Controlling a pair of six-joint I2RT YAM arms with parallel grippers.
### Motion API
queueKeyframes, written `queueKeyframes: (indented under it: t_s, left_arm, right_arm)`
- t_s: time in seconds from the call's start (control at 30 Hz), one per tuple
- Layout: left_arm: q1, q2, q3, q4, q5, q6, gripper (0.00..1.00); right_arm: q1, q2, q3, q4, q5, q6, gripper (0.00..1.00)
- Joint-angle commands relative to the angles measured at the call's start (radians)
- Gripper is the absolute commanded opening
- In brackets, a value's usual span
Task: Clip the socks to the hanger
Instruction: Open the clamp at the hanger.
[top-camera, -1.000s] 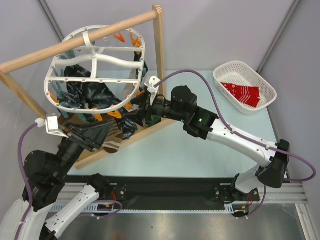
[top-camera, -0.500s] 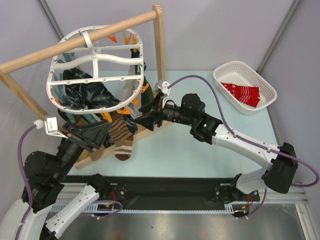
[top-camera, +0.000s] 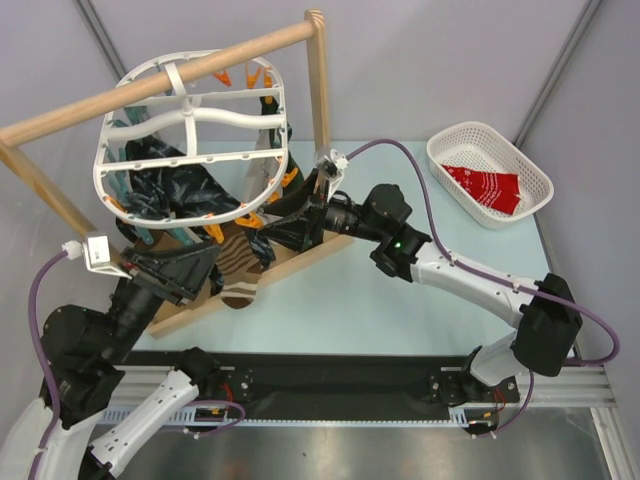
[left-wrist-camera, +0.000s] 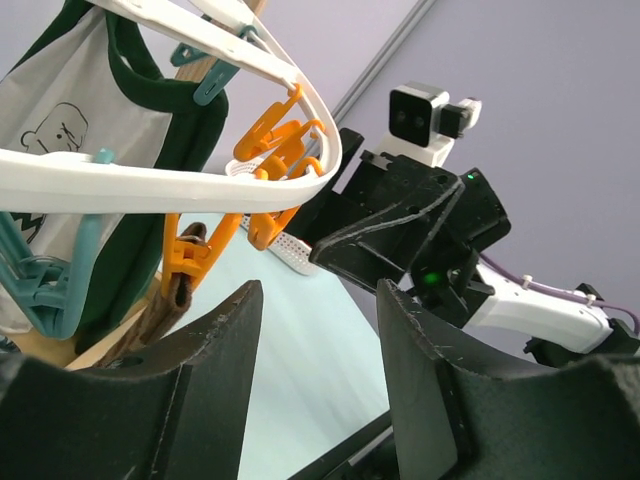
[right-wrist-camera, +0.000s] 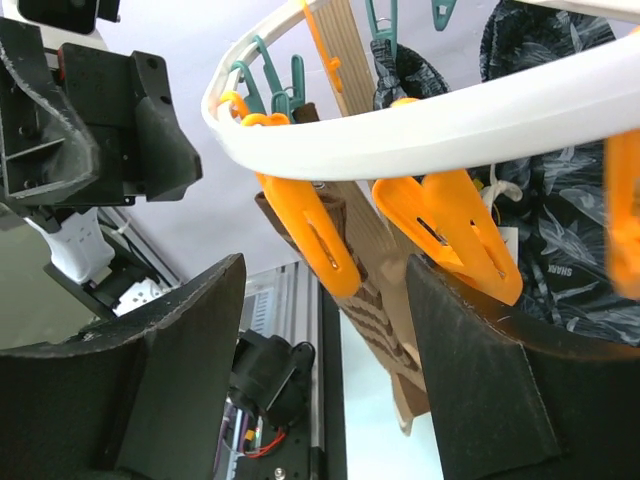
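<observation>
The white oval hanger (top-camera: 190, 140) hangs from the wooden pole, with a dark patterned garment (top-camera: 175, 190) clipped under it. A brown striped sock (top-camera: 240, 272) hangs from an orange clip (right-wrist-camera: 305, 235) on the near rim; it also shows in the right wrist view (right-wrist-camera: 390, 330). My right gripper (top-camera: 287, 228) is open just right of that sock, its jaws standing either side of the orange clips (right-wrist-camera: 325, 270) without touching them. My left gripper (top-camera: 200, 264) is open and empty below the rim (left-wrist-camera: 320, 300). A red sock (top-camera: 485, 186) lies in the basket.
The wooden pole rack (top-camera: 160, 80) carries the hanger; its upright (top-camera: 320, 90) and base plank (top-camera: 310, 252) stand close behind my right gripper. A white mesh basket (top-camera: 450, 150) stands at the far right. A white and green garment (left-wrist-camera: 60, 120) hangs among the clips.
The brown striped sock now hangs free from the orange clip. My right gripper drew back from it, then edged toward the hanger again. The hanger swung a little. The left arm barely moved.
</observation>
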Motion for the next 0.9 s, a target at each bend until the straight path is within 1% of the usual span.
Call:
queueKeyframes:
  t_s: [0.0,0.13,0.17,0.27,0.3,0.5,0.57,0.6,0.67,0.7,0.83,0.87]
  left_arm:
    - [0.002,-0.003,0.039,-0.001,0.021,0.017,0.55]
    - [0.002,0.000,0.043,0.007,0.036,0.006,0.55]
    - [0.002,0.000,0.041,0.012,0.060,0.000,0.55]
    - [0.002,-0.001,0.043,0.009,0.065,-0.005,0.55]
    - [0.002,-0.003,0.041,0.009,0.065,-0.006,0.55]
    - [0.002,-0.016,0.039,0.001,0.059,-0.009,0.55]
    - [0.002,-0.018,0.039,-0.002,0.061,-0.011,0.55]
    - [0.002,-0.018,0.039,-0.002,0.061,-0.012,0.55]
    - [0.002,-0.018,0.036,-0.004,0.061,-0.015,0.55]
    - [0.002,-0.016,0.036,-0.002,0.062,-0.015,0.55]
    - [0.002,-0.015,0.039,-0.001,0.062,-0.017,0.55]
    - [0.002,-0.015,0.039,0.002,0.061,-0.017,0.55]
  right_arm:
    - [-0.006,0.018,0.024,0.099,-0.031,0.050,0.71]
    - [-0.010,0.056,0.051,0.115,-0.049,0.061,0.70]
    - [-0.010,0.065,0.059,0.136,-0.055,0.073,0.68]
    - [-0.010,0.090,0.081,0.161,-0.069,0.096,0.66]
    - [-0.007,0.108,0.091,0.161,-0.072,0.102,0.63]
    - [0.023,0.130,0.130,0.149,-0.051,0.076,0.61]
    - [0.031,0.141,0.143,0.144,-0.048,0.078,0.58]
    - [0.033,0.145,0.147,0.141,-0.048,0.081,0.50]
    - [0.039,0.151,0.156,0.145,-0.060,0.088,0.43]
    - [0.040,0.151,0.156,0.147,-0.063,0.092,0.42]
    - [0.054,0.154,0.153,0.158,-0.062,0.095,0.42]
    - [0.054,0.155,0.154,0.159,-0.066,0.095,0.40]
